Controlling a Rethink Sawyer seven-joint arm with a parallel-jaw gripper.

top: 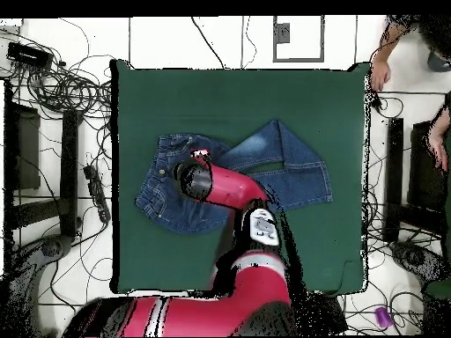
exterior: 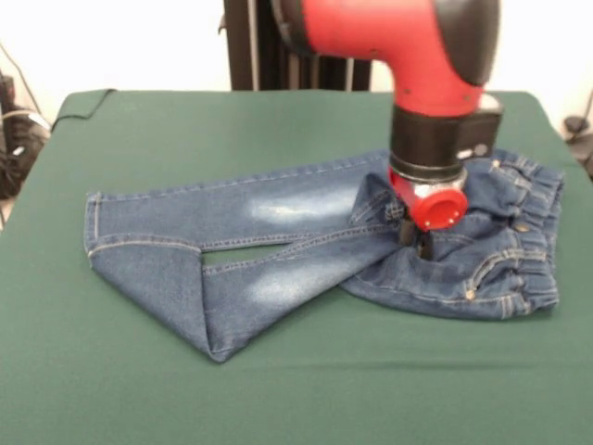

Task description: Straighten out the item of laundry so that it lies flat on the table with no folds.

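The item of laundry point(exterior: 278, 246), a small pair of blue jeans, lies across the green table point(exterior: 278, 120). Its elastic waistband is at the right in the front view. The legs run left, and the near leg is folded back on itself into a V with its point near the front. My gripper point(exterior: 419, 243) is down on the jeans at the crotch, just left of the waistband; the red and black wrist hides its tip. In the overhead view the jeans point(top: 291, 163) spread left and right from the gripper point(top: 198, 158), and the table point(top: 220, 88) shows around them.
A person's hand point(top: 380, 75) hangs at the table's upper right corner in the overhead view, and an arm point(top: 438, 141) shows at the right edge. Cables point(top: 62, 88) and black stands point(top: 69, 167) lie beside the table. A corner of the table cloth point(exterior: 83, 104) droops at the far left.
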